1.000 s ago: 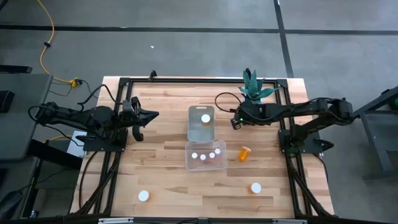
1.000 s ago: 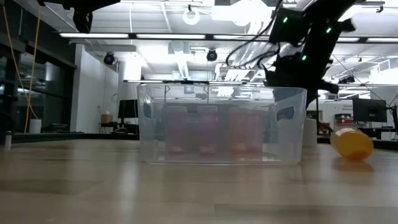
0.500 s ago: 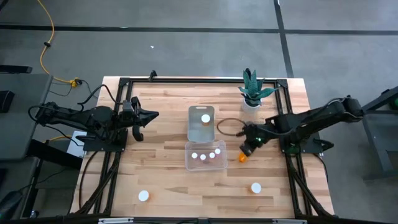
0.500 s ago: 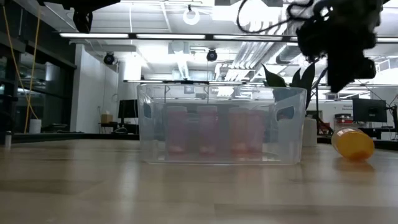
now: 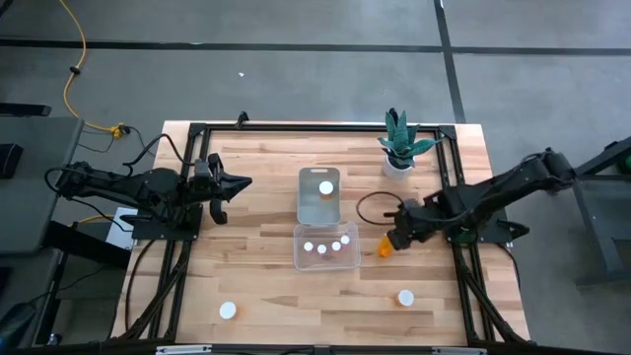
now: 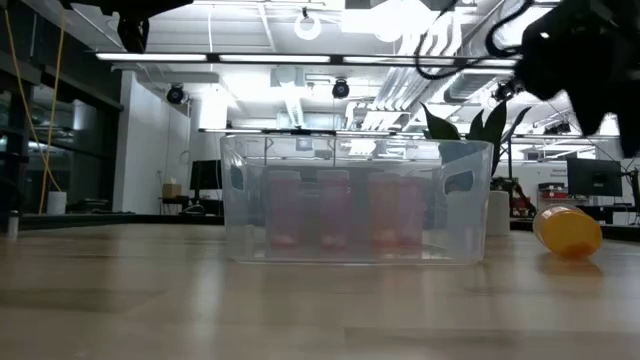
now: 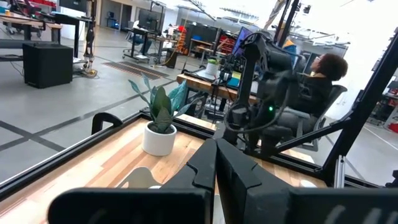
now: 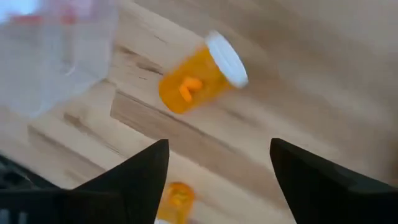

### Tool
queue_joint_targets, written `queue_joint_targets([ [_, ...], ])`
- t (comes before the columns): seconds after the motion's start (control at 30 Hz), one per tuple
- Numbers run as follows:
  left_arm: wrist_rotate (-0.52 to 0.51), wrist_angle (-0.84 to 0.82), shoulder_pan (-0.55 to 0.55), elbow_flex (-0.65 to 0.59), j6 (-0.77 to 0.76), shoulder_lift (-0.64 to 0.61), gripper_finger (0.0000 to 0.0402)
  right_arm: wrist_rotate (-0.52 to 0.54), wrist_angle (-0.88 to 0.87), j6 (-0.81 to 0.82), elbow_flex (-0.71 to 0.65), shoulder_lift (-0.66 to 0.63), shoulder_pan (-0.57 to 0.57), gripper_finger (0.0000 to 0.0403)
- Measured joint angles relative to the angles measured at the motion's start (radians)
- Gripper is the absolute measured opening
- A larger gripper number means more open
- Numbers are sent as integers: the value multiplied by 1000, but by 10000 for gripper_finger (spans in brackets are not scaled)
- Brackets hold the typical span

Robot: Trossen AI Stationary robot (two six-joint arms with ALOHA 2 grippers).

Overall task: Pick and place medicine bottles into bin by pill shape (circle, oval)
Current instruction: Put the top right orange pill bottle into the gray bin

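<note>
The right hand point(image 5: 394, 240) hovered with its fingers spread wide just above the translucent orange pill bottle with a round white cap point(image 8: 200, 72) — lying on its side on the wooden desk point(image 5: 256, 266), just beside the clear plastic bin point(image 5: 326, 247) holding four white-capped bottles. The left hand point(image 5: 240, 183) waited narrow at the desk's left side.

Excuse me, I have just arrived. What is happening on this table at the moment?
The right end effector hovers open above an orange medicine bottle lying on its side, beside the nearer clear bin, which holds four bottles. The farther bin holds one. Two bottles stand loose. The left end effector waits at the table's left side.
</note>
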Motion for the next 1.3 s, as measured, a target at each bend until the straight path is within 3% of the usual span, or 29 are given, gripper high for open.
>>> queue_joint_targets([
  [0.17,-1,0,0,0,0,0,0,87,84,414,-54,0,88,277],
  [0.37,-1,0,0,0,0,0,0,272,175,682,-99,31,147,277],
  [1.13,7,0,0,0,19,0,0,282,356,842,-104,333,148,277],
  [1.3,7,0,0,0,19,0,0,281,347,840,-104,347,148,256],
])
